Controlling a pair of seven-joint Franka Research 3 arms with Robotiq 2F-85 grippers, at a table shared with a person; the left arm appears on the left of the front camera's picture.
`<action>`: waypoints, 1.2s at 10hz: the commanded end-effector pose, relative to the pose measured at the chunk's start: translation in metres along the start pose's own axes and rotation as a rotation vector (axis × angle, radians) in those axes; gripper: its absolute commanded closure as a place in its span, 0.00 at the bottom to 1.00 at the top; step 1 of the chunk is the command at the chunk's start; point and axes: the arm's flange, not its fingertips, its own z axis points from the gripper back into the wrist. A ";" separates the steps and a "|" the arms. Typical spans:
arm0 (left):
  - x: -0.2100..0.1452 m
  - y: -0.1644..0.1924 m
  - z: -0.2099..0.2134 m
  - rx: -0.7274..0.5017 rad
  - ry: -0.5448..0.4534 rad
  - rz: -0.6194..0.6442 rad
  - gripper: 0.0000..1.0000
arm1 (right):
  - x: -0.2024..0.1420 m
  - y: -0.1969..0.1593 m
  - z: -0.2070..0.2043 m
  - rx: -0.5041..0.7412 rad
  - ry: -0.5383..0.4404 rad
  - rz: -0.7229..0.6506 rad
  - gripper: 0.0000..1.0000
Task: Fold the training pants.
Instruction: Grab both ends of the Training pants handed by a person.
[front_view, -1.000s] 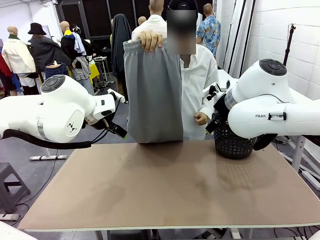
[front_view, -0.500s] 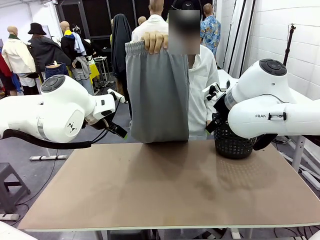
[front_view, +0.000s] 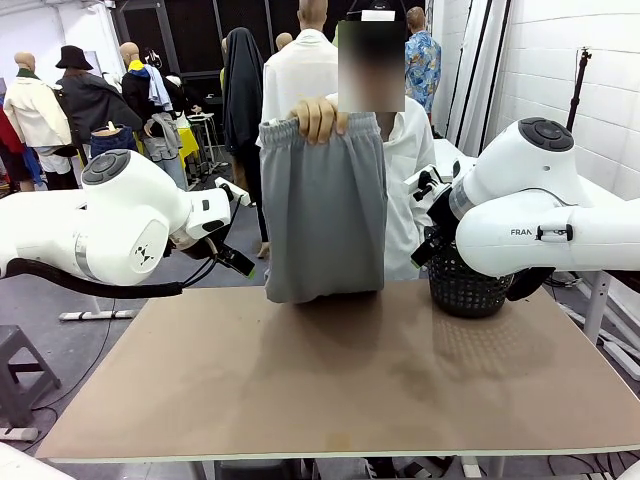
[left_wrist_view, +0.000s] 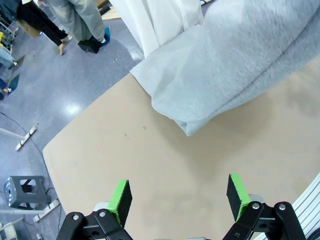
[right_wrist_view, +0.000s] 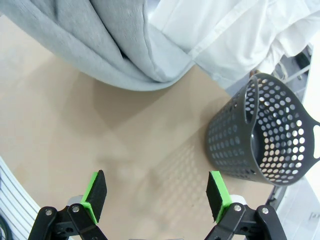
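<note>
Training pants (front_view: 325, 210) were held up by a hand (front_view: 318, 118), lower end on surface (front_view: 330, 380) | left fingers (left_wrist_view: 120, 201), right fingers (right_wrist_view: 95, 196) were spread, empty | flat spreading was judged needed before folding.

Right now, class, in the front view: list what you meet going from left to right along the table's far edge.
left arm → training pants → black basket

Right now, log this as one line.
training pants held up by person's hand, lower end on table | left jaws open, empty | right jaws open, empty
</note>
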 end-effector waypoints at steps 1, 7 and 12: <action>0.000 0.000 0.000 0.000 -0.001 -0.007 0.00 | 0.000 0.001 0.000 0.005 -0.002 0.001 0.00; 0.002 0.004 0.003 0.004 0.017 -0.089 0.00 | 0.000 -0.004 0.001 0.026 0.007 0.070 0.00; 0.006 0.027 0.011 -0.103 0.078 -0.573 0.00 | 0.007 -0.031 0.003 0.102 0.067 0.401 0.00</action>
